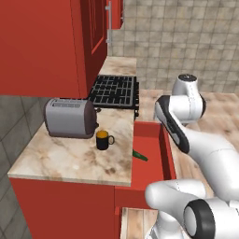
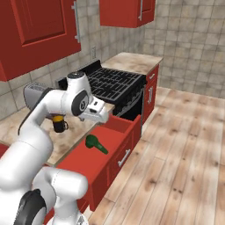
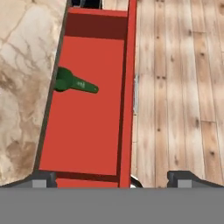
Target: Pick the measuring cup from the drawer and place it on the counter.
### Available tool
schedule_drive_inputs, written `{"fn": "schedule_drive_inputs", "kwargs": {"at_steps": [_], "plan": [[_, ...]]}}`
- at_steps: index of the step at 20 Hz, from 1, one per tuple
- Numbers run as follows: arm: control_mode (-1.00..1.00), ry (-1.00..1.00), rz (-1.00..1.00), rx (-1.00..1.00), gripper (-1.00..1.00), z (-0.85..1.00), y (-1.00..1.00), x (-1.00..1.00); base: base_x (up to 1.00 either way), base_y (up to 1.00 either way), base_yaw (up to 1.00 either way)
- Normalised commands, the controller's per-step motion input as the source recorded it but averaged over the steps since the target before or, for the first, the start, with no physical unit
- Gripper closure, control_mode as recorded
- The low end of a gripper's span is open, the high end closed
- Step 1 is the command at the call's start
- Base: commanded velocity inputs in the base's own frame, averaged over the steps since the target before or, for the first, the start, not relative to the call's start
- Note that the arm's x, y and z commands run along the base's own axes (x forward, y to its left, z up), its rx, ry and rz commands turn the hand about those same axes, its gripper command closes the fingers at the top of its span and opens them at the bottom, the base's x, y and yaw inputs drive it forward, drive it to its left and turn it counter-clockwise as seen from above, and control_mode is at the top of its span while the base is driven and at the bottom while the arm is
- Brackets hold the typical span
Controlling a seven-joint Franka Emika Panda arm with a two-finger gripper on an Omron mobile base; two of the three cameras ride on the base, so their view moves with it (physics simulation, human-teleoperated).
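The red drawer [image 1: 148, 129] [image 2: 116, 126] [image 3: 89, 131] stands pulled out from under the marbled counter [image 1: 70, 158] [image 2: 72, 137] [image 3: 19, 92]. On the drawer's floor lies the dark green measuring cup [image 1: 139, 155] [image 2: 95, 143] [image 3: 72, 83], its bowl against the wall on the counter side and partly hidden under the counter's edge, its handle pointing across the drawer. My gripper [image 2: 100, 117] [image 3: 113, 179] hangs open above the drawer, well clear of the cup and holding nothing; its fingertips [image 3: 43, 178] stand wide apart.
A black mug with orange inside [image 1: 103, 140] [image 2: 59, 124] and a silver toaster [image 1: 70, 117] [image 2: 35, 94] stand on the counter near the drawer. A black stove grate [image 1: 114, 91] [image 2: 116, 83] lies beyond. Red wall cabinets [image 1: 46, 42] hang above. Wooden floor [image 3: 175, 87] spreads beside the drawer.
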Motion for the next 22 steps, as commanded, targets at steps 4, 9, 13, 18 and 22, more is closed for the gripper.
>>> {"fn": "schedule_drive_inputs", "kwargs": {"at_steps": [4,9,13,18,22], "plan": [[-1.0,0.09,0.0,-0.1,-1.0,-0.9,-0.09,0.0,0.0,0.0,0.0],[-1.0,0.12,0.0,-0.1,-1.0,-0.9,-0.14,0.0,0.0,0.0,0.0],[-1.0,0.13,0.0,-0.03,-1.0,-0.83,-0.33,0.0,0.0,0.0,0.0],[-1.0,0.15,0.0,0.0,-1.0,-0.63,-0.39,0.0,0.0,0.0,0.0],[-1.0,0.12,0.0,0.0,-1.0,-0.52,-0.24,0.0,0.0,0.0,0.0]]}}
